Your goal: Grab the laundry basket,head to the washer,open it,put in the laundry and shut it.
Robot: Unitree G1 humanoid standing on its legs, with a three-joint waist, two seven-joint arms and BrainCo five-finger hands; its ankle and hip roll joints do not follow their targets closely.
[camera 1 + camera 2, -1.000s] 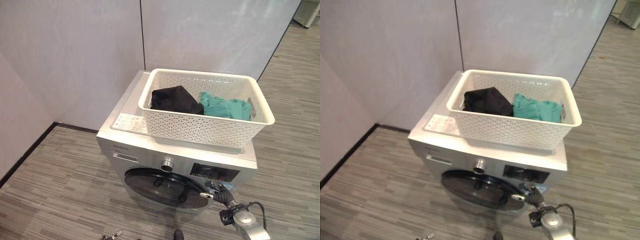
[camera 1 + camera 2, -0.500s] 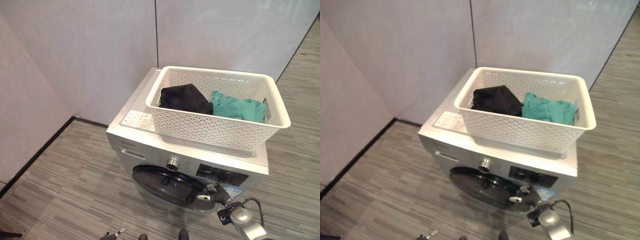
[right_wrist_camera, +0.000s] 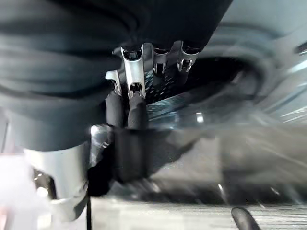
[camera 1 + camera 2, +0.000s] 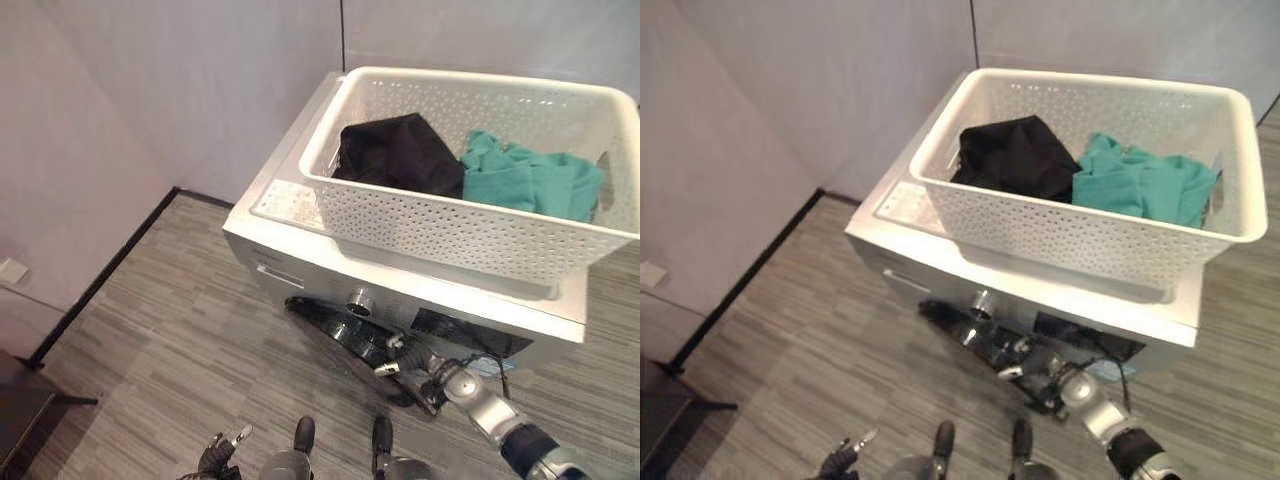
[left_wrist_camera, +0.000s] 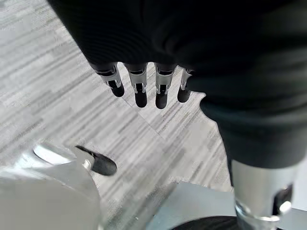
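One door (image 4: 345, 335), ajar, below basket (image 4: 480, 215); right hand (image 4: 412, 362) open at its rim, left hand (image 5: 144, 84) relaxed, farther off

No legible text; label on washer (image 4: 400, 290) top and front panel unreadable.

- The laundry basket (image 4: 470, 215) covers most of the washer (image 4: 300, 250) top; a bare strip remains along its left edge.
- The door (image 4: 350, 335) stands ajar.

Even daylight, blurred right wrist view
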